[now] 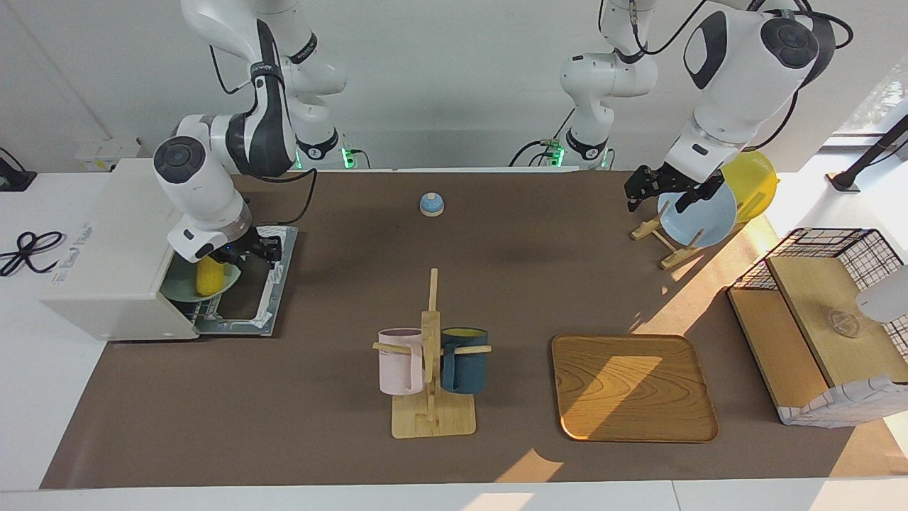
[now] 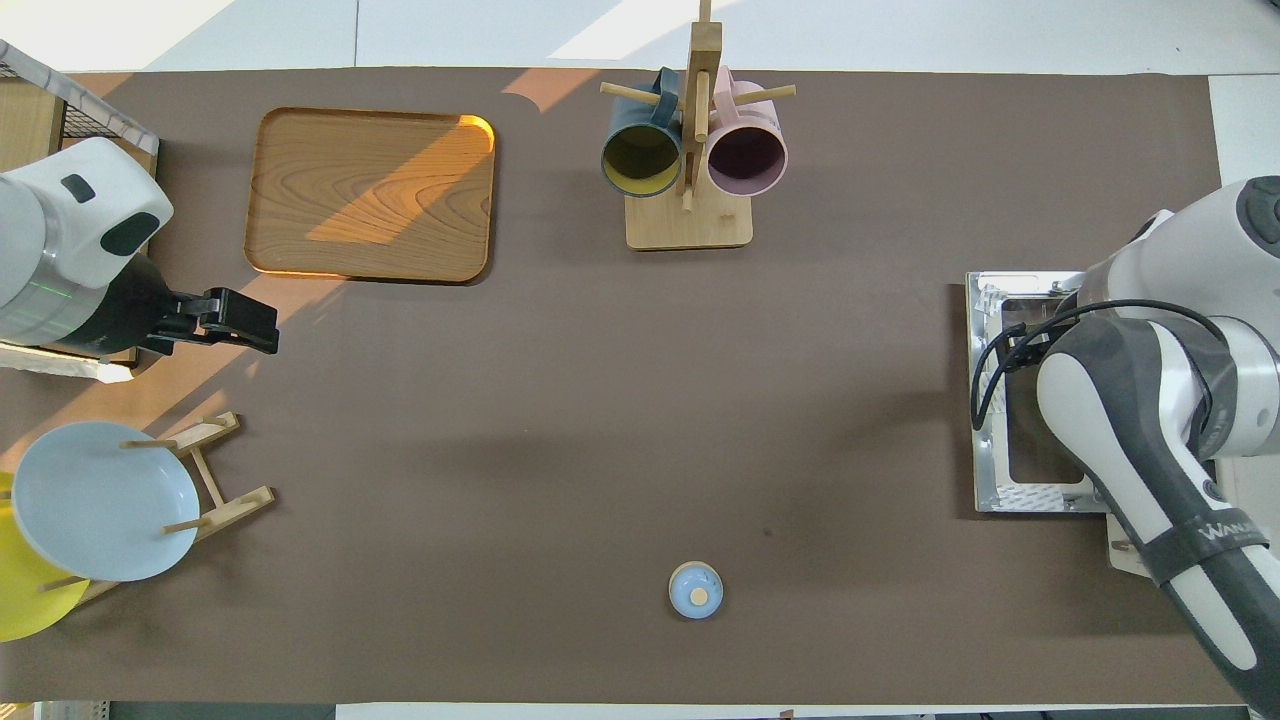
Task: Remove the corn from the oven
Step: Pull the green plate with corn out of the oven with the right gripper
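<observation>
Right gripper (image 1: pixel 234 257) over the corn (image 1: pixel 208 276) on the green plate (image 1: pixel 186 289) in the oven (image 1: pixel 113 248), grip unclear, left gripper (image 1: pixel 663 193) waiting spread wide, empty, above the table beside the blue plate's rack

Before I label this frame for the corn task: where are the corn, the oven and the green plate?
corn (image 1: pixel 208 277): facing view, exposed lower end of the cob.
oven (image 1: pixel 113 248): facing view, its white top.
green plate (image 1: pixel 177 289): facing view, rim beside the corn.

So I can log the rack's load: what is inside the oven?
In the open oven, a green plate on the wire rack holds the corn. The right gripper and its arm cover the corn's upper end and the plate's nearer edge.
</observation>
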Controlling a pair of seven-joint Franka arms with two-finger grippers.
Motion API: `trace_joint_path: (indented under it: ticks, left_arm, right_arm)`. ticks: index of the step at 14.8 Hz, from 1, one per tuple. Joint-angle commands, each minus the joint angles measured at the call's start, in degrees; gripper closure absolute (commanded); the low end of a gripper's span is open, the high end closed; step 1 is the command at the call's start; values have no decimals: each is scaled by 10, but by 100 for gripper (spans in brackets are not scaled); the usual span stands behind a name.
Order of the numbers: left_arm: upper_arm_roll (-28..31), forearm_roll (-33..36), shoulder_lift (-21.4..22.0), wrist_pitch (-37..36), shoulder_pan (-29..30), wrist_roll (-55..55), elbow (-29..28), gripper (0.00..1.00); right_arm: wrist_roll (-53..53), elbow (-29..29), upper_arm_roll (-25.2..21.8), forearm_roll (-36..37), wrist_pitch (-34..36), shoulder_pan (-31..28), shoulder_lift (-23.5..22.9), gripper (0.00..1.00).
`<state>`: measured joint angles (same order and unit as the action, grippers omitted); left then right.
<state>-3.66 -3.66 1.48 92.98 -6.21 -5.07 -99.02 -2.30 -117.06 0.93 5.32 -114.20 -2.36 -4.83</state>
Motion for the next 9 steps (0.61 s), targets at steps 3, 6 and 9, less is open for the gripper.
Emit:
trace_joint_path:
  ticks: [3,6,9]
  left_arm:
    - [-2,-6,15,5,6,5,-13,0]
    - [-2,-6,15,5,6,5,-13,0]
    - [-2,-6,15,5,6,5,-13,0]
  right_arm:
    - [-17,-37,3,40,-25,-8,25,49]
    - [-35,-68,3,41,-58,-21,34,49]
    - [-47,-85,3,41,-74,-26,40,57]
